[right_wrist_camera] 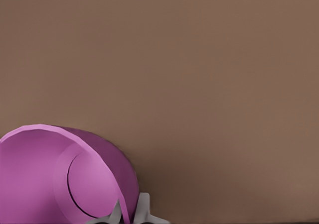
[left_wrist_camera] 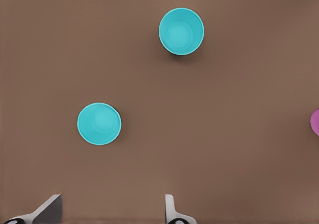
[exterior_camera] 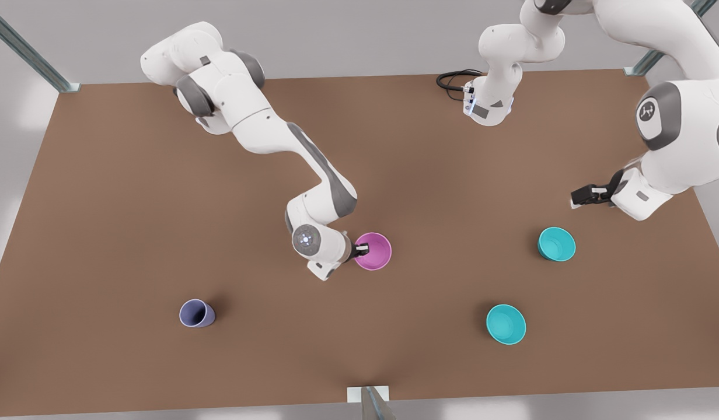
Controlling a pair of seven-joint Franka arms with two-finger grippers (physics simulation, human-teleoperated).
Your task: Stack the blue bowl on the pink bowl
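Observation:
The pink bowl is in the middle of the brown table. My right gripper is shut on the rim nearest the front view's left. In the right wrist view the pink bowl looks tilted, its rim pinched between the fingertips of the right gripper. Two identical blue bowls stand upright toward the front view's right, one farther back and one nearer the front edge. My left gripper hangs open above the table, beyond the farther blue bowl and apart from it.
A lavender-blue cup stands toward the front view's left near the front edge. A black cable lies at the table's back edge by an arm's base. Metal frame posts stand at the table's corners.

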